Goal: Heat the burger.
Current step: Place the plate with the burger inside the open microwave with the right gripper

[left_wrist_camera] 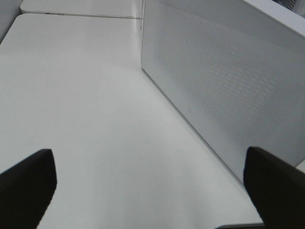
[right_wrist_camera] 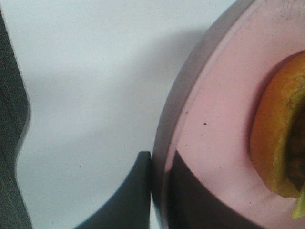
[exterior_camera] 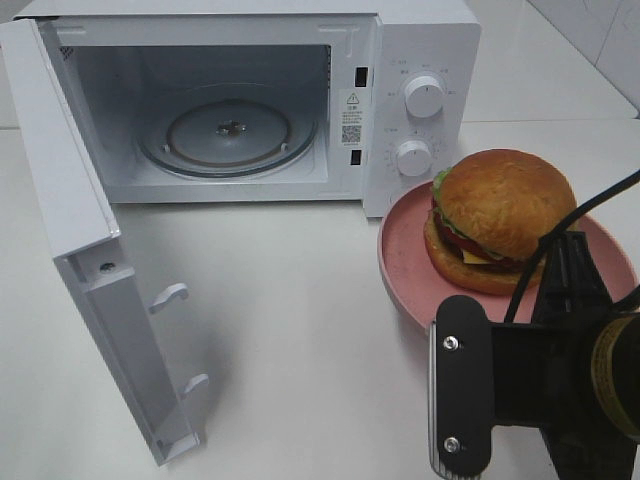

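On pink plate (exterior_camera: 400, 268): burger (exterior_camera: 505, 205), glossy golden bun, lettuce, tomato; right hand (right_wrist_camera: 159, 161) clamps rim; left hand (left_wrist_camera: 148, 160) released.

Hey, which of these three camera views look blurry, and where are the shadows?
Exterior high view: microwave and burger sharp, with a soft shadow on the table beside the open door. Left wrist view: flat and pale, fingers of the left gripper soft-edged. Right wrist view: very close, pink plate and burger out of focus, a soft shadow beside the plate.
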`<act>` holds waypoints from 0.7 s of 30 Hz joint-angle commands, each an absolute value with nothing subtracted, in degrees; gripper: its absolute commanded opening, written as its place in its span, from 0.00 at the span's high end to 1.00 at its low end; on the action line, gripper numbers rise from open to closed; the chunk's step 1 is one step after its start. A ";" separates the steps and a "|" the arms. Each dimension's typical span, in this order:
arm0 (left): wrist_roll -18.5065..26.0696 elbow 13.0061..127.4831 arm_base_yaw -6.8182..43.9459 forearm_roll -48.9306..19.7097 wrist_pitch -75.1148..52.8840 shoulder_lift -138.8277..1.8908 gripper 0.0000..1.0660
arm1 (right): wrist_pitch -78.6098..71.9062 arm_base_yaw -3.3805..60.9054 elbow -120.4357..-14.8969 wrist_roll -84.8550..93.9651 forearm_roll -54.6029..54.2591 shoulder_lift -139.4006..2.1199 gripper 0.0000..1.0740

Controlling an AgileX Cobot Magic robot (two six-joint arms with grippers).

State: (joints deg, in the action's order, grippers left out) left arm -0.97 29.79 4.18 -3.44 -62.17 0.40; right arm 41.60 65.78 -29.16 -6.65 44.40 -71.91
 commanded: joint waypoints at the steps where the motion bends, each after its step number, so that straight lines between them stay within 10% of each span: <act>1: -1.26 29.62 4.35 -3.27 -61.42 1.38 0.06 | 39.59 65.83 -29.34 -4.53 47.96 -71.51 1.00; 21: -1.26 29.62 4.35 -3.27 -61.42 1.38 0.06 | 27.85 65.83 -29.34 15.70 48.07 -71.51 1.00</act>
